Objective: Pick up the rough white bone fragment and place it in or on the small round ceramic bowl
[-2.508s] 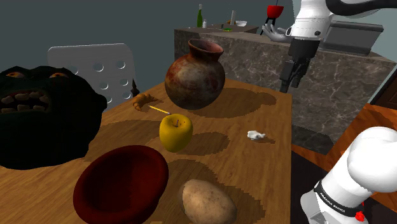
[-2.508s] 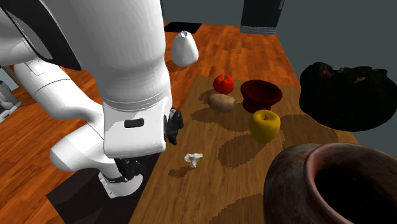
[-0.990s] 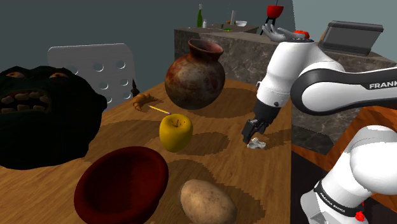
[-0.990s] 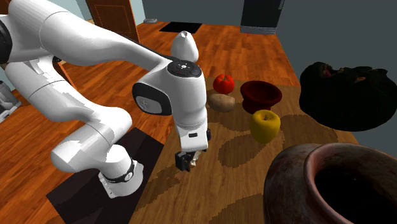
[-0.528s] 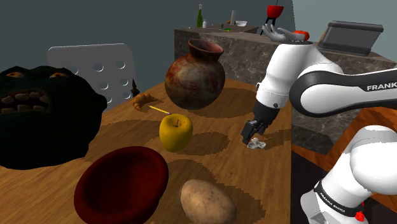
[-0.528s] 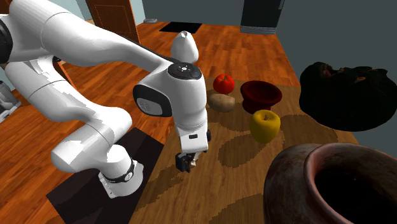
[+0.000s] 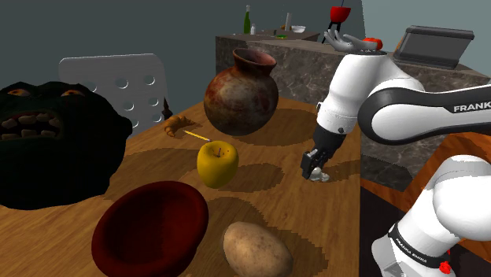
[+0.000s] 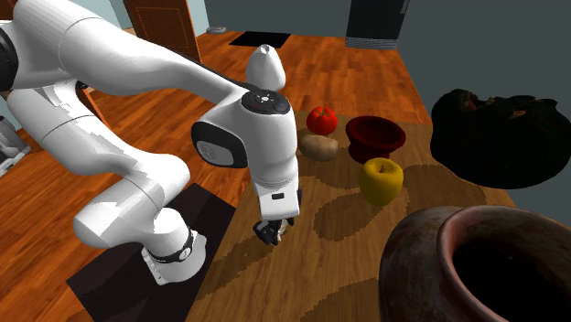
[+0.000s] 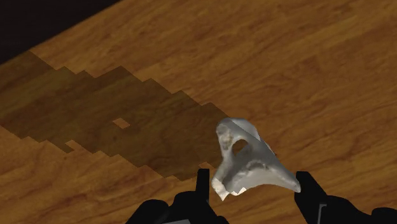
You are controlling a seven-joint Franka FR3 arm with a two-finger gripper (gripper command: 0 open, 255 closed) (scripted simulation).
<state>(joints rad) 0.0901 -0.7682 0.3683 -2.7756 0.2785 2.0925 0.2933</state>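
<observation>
Bone fragment is sitting right between the pincer's two black fingers, low over the wooden counter. The pincer is squeezing it, one finger pressing on each side, but only near the tips. I cannot tell if the bone is resting on the wood or hanging just above it. The dark red bowl is waiting well away from the pincer, past the yellow apple, with the potato lying just beside it. The bone is bumpy and pointy, so I am thinking it could twist or slip out while the arm is lifting and swinging. The pincer could also be bumping the apple if it is travelling too low.
</observation>
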